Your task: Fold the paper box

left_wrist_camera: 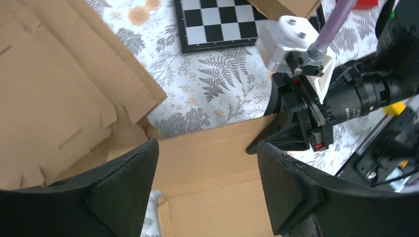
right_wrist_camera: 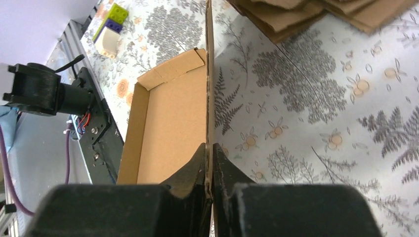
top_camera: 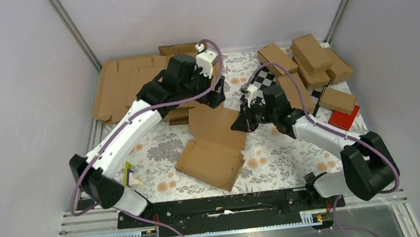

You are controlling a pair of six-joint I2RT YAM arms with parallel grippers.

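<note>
The paper box (top_camera: 213, 144) is a brown die-cut piece, partly folded into a shallow tray, lying mid-table with one panel raised. My right gripper (top_camera: 242, 122) is shut on the edge of that raised panel; in the right wrist view the cardboard edge (right_wrist_camera: 209, 74) runs straight up from between the closed fingertips (right_wrist_camera: 210, 150), with the tray's inside (right_wrist_camera: 170, 128) to the left. My left gripper (top_camera: 215, 98) hangs open above the box's far end; in the left wrist view its two black fingers (left_wrist_camera: 128, 182) stand wide apart over the brown panel (left_wrist_camera: 207, 177), holding nothing.
A pile of flat brown blanks (top_camera: 125, 86) lies at the back left. Several folded cartons (top_camera: 310, 61) sit at the back right beside a checkerboard (top_camera: 265, 80) and a red block (top_camera: 344, 119). A small green and white toy (top_camera: 129, 175) lies near the left arm's base.
</note>
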